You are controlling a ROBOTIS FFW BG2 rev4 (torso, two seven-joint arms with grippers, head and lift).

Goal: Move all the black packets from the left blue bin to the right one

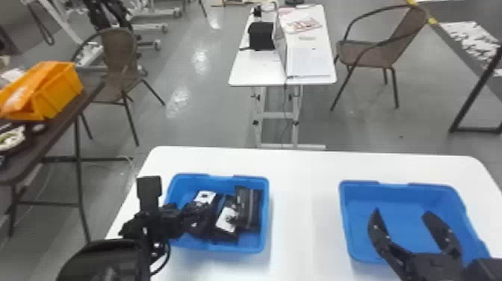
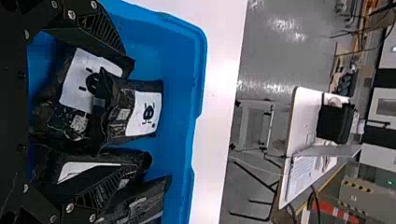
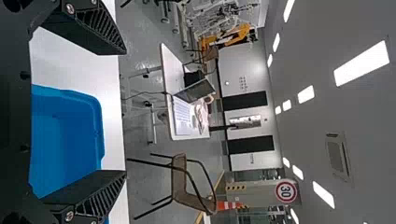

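My left gripper (image 1: 192,218) is over the left part of the left blue bin (image 1: 267,216), which holds several black packets (image 1: 248,209), some with white labels. In the left wrist view the left gripper (image 2: 122,112) is open, with label-bearing packets (image 2: 144,112) between and below its fingers; the lower finger partly covers another packet. The right gripper (image 1: 401,213) stands open above the right blue bin (image 1: 403,209), whose bare floor shows. In the right wrist view, nothing is between the fingers of the right gripper (image 3: 125,112), and the bin (image 3: 70,135) lies beyond them.
Both bins stand on a white table (image 1: 304,209), with a strip of tabletop between them. A dark side table (image 1: 59,127) with an orange crate (image 1: 59,91) is at the left. Farther off are a second white table (image 1: 257,67) and chairs (image 1: 388,52).
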